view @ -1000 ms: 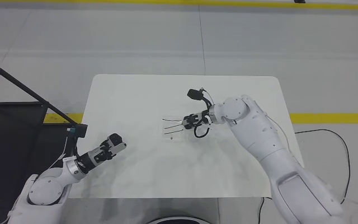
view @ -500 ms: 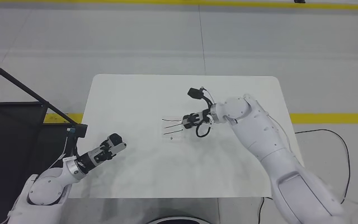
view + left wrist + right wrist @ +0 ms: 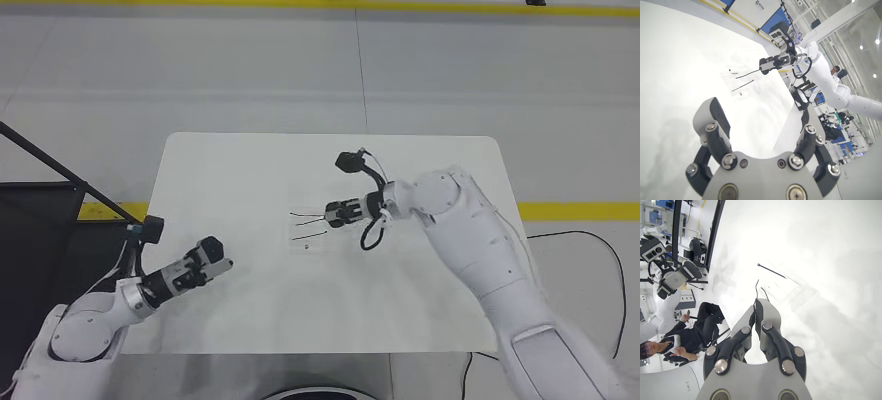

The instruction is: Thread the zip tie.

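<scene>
Right tool [image 3: 755, 303] pinching thin black zip tie [image 3: 756, 289], left tool [image 3: 761, 106] spread, smooth white table [image 3: 240, 180]

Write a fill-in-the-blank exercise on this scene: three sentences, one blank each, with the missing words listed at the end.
1. The right claw is ____ on one end of a black zip tie.
2. The left claw is ____ and holds nothing.
3. The other two zip ties lie flat on the white ____.

Missing words: shut; open; table.
</scene>
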Tool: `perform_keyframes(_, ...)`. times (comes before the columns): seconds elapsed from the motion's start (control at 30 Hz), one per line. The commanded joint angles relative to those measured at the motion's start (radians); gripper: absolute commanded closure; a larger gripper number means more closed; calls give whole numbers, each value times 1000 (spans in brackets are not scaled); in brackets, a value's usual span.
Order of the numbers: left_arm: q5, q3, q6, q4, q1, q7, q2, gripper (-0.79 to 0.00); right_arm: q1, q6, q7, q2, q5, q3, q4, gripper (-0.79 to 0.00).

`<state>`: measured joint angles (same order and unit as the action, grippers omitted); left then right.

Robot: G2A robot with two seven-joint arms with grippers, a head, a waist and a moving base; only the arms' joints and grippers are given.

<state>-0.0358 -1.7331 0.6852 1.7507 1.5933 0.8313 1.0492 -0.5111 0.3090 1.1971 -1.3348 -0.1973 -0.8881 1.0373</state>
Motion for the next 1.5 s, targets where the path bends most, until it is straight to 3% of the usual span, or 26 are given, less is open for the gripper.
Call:
perform_keyframes(0.0,6,5,12,6,-25,60,-7,-785,-36,-22,33,19,-29,-27,115,0)
perform_keyframes(0.23,122,51,26,15,-110,273,-30,-785,-120,-63,193,63,-85,-77,413,0)
perform_keyframes(0.37,158,90,-14,38,-138,318,-43,-785,-113,-87,254,66,-98,-51,498,0)
perform_keyframes(0.9,158,90,-14,38,-138,318,-43,-785,-96,-120,271,66,-101,-38,514,0)
perform_keyframes(1.03,39,95,-2,50,-133,231,-43,-785,-106,-89,238,67,-60,-43,522,0)
perform_keyframes(1.13,-13,132,30,43,-159,203,-42,-785,-84,-13,302,70,33,-44,521,0)
perform_keyframes(1.23,-12,179,81,15,-213,223,-49,-785,-58,-4,318,71,98,-29,517,0)
perform_keyframes(1.47,-67,349,178,-10,-315,126,-107,-785,29,-2,316,82,228,48,455,0)
